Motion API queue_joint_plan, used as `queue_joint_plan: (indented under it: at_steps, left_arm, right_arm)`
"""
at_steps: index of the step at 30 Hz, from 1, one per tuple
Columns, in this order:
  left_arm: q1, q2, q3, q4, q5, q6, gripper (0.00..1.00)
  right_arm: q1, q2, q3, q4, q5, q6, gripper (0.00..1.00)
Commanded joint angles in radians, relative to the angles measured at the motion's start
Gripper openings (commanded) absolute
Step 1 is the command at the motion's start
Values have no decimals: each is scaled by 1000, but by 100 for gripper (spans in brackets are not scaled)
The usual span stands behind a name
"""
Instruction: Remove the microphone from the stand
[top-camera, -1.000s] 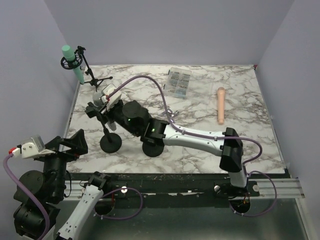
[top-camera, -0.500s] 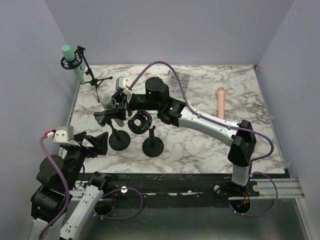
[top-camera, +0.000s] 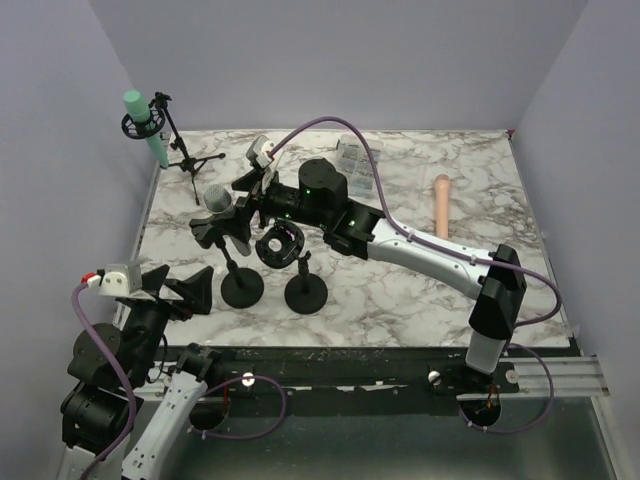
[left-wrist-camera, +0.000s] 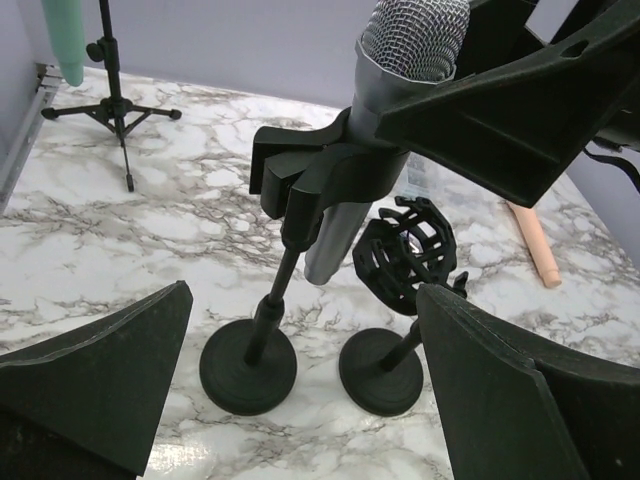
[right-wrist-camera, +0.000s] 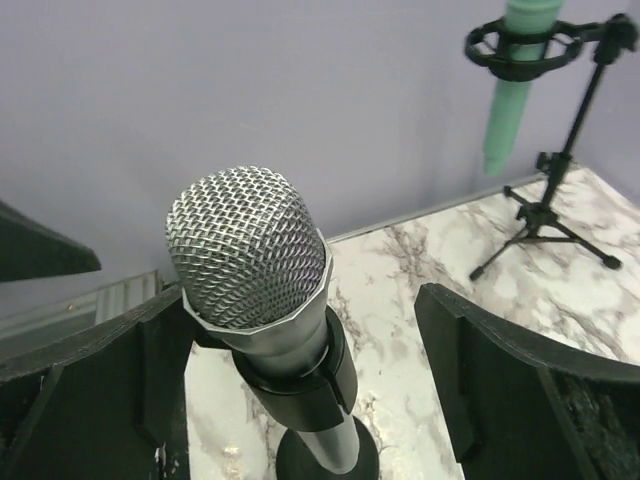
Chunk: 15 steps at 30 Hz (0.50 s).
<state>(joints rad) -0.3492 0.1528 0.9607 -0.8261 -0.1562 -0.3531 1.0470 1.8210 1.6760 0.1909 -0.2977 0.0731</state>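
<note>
A silver microphone with a mesh head sits tilted in the black clip of a round-based stand. My right gripper is open, its jaws wide on either side of the microphone head, the left finger close against it. The clip still wraps the microphone body. My left gripper hovers open and empty at the front left, facing the stand base from a short distance. The microphone rises above my left gripper.
An empty shock-mount stand stands just right of the microphone stand. A green microphone hangs in a tripod stand at the back left. A peach microphone lies at the right, and a clear plastic box sits at the back.
My right gripper has opened from a narrow grip and moved slightly right. The stand has shifted slightly right. My left gripper has drifted right towards the stand.
</note>
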Motion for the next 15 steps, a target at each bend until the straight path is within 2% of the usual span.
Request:
queue_joint_plan:
  at_steps: [1, 6, 11, 13, 15]
  left_arm:
    - [-4, -24, 21, 22, -55, -14, 99]
    - [-4, -35, 26, 12, -104, -27, 99]
    - [-4, -27, 15, -12, -180, -37, 99]
    - [-4, -24, 14, -20, -182, -40, 99]
    - [-4, -27, 7, -21, -177, -41, 99]
  right_arm:
    - [67, -62, 16, -64, 272, 39, 100]
    - [149, -45, 88, -159, 594, 106, 100]
    - [258, 28, 185, -162, 971, 20, 100]
    - [278, 73, 244, -183, 1067, 7, 98]
    - [295, 101, 281, -182, 1086, -29, 97]
